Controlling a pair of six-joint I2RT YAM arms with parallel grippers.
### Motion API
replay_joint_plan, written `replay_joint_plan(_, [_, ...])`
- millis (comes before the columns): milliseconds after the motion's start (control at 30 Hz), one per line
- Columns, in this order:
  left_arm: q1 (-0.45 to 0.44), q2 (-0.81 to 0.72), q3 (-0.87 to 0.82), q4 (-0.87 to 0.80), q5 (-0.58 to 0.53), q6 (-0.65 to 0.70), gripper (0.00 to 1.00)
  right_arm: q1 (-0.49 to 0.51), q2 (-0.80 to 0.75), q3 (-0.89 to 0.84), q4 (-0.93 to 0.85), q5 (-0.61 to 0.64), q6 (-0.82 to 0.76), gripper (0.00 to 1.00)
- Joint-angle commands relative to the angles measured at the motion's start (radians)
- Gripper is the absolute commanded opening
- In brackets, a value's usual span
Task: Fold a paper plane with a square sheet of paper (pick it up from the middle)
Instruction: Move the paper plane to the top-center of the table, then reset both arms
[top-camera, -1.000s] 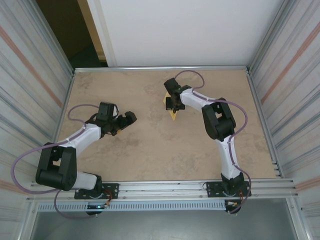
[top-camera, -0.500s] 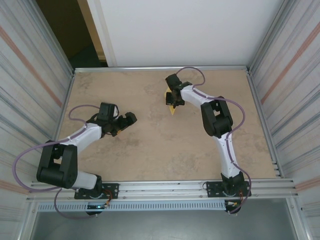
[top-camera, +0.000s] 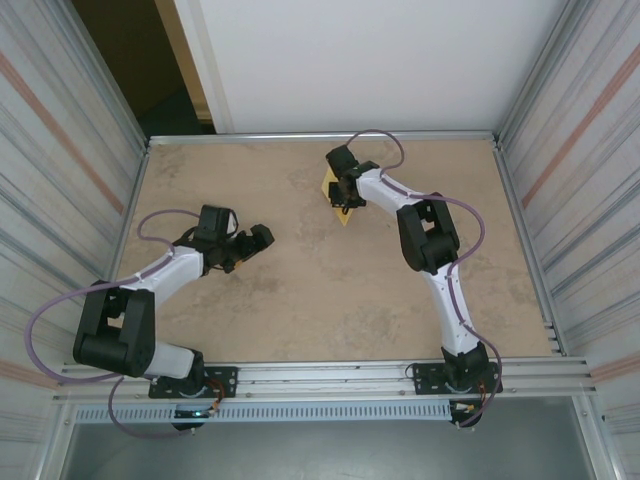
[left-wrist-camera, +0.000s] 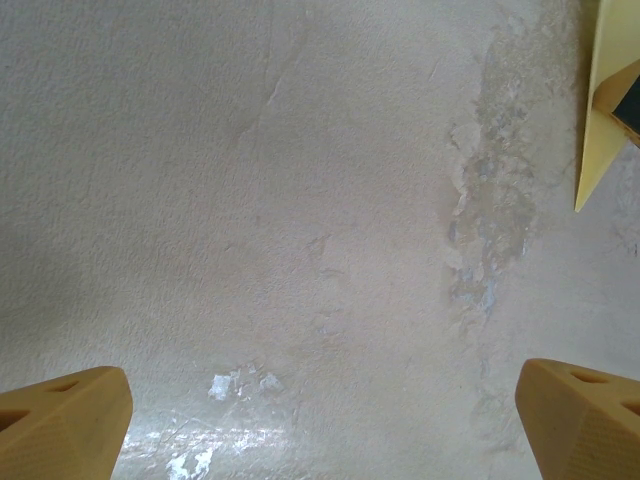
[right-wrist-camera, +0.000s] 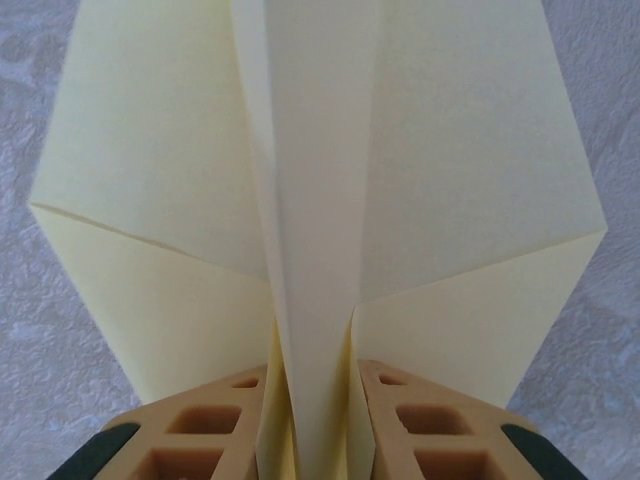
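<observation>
Top external: your left gripper (top-camera: 252, 247) hangs over the left middle of the table (top-camera: 300, 310), jaws spread, nothing between them. Your right gripper (top-camera: 343, 197) reaches to the far centre, down at the paper plane (top-camera: 346, 216), which lies on the table well apart from the left gripper. Pale yellow paper pokes out either side of the black head, pointed end toward the near edge. It is too small here to read the right jaws. Left wrist: two tan fingertips (left-wrist-camera: 60, 425) sit in the bottom corners, wide apart, bare mottled tabletop between them, so that tool is released and empty. The paper plane's pointed end (left-wrist-camera: 598, 130) shows at the top right edge, with a bit of dark gripper body against it. Right wrist: you look along the paper plane (right-wrist-camera: 450, 150), wings spread left and right, the raised centre fold running straight down between the tan fingers (right-wrist-camera: 215, 425). The fingers stand close on each side of that fold, touching or nearly touching the paper. You cannot tell whether they pinch it or just flank it loose.
</observation>
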Motion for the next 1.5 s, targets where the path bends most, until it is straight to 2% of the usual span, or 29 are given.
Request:
replay_joint_plan(0, [-0.008,0.014,0.002,-0.017,0.004,0.017,0.99,0.012,0.058,0.009,-0.073,0.046,-0.046,0.26])
replay_joint_plan(433, [-0.01,0.02,0.006,-0.016,0.006,0.018,0.99,0.012,0.06,0.021,-0.085,0.035,-0.054,0.3])
replay_joint_plan(667, [-0.01,0.003,0.032,-0.039,0.006,0.02,0.99,0.01,-0.02,0.036,-0.085,0.036,-0.048,0.31])
replay_joint_plan(967, [-0.011,-0.041,0.105,-0.112,-0.047,0.056,0.99,0.0,-0.142,0.025,-0.102,0.005,-0.046,0.39])
replay_joint_plan(1233, [0.012,-0.122,0.159,-0.171,-0.138,0.115,0.99,-0.009,-0.307,-0.063,-0.092,0.027,-0.036,0.58])
replay_joint_plan(1333, [0.027,-0.177,0.152,-0.166,-0.212,0.151,0.99,-0.027,-0.439,-0.194,-0.034,0.071,-0.032,0.69])
replay_joint_plan(1467, [0.045,-0.264,0.095,-0.109,-0.37,0.196,0.99,-0.095,-0.677,-0.47,0.118,0.114,-0.019,0.85])
